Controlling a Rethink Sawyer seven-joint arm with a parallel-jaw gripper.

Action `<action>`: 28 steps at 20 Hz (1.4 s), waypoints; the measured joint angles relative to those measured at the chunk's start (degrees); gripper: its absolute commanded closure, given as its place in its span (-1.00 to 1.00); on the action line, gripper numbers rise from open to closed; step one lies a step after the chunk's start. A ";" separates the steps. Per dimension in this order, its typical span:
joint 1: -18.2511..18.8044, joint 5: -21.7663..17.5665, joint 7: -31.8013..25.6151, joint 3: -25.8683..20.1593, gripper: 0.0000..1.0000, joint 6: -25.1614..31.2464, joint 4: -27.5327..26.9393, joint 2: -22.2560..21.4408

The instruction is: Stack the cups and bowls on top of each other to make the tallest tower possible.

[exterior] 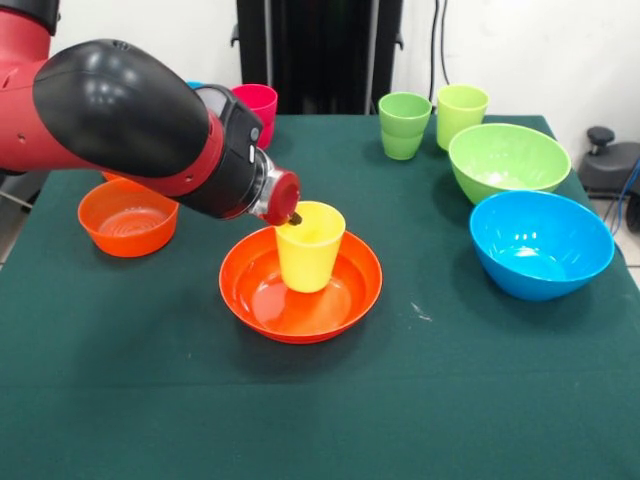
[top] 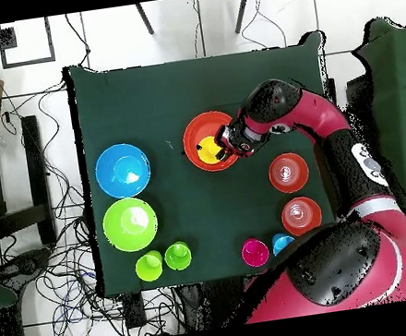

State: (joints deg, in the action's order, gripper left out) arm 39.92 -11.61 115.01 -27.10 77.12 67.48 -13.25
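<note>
Counted three orange bowls: the wide orange bowl (exterior: 300, 290) mid-table, plus two small orange bowls (top: 288, 172) off to one side, sitting apart from each other. One lime green bowl (exterior: 508, 160) and one blue bowl (exterior: 541, 243) were next to each other on the other side, both empty. Cups: five total, with a yellow cup (exterior: 309, 245) standing upright inside the wide orange bowl, two light green cups (exterior: 404, 125) side by side near the lime bowl, and a pink cup (top: 254, 252) and a sky blue cup (top: 282, 243) together at the table edge. The gripper (exterior: 294, 216) was right at the yellow cup's rim, but honestly couldn't tell if it was gripping or let go.
</note>
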 measured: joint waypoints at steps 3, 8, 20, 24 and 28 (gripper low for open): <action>0.01 -0.04 0.00 -0.18 1.00 0.00 0.01 -0.22; 0.01 -0.12 0.00 -0.67 1.00 0.00 0.01 -0.36; 0.01 -0.43 0.00 -1.95 -1.00 -0.96 0.01 -0.35; 0.01 -0.51 0.00 -2.12 -1.00 -1.29 0.01 -0.35; 0.01 -0.61 0.00 -2.25 -1.00 -1.29 0.01 -0.35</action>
State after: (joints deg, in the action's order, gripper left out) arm 39.93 -12.22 115.01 -29.35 75.83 67.49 -13.60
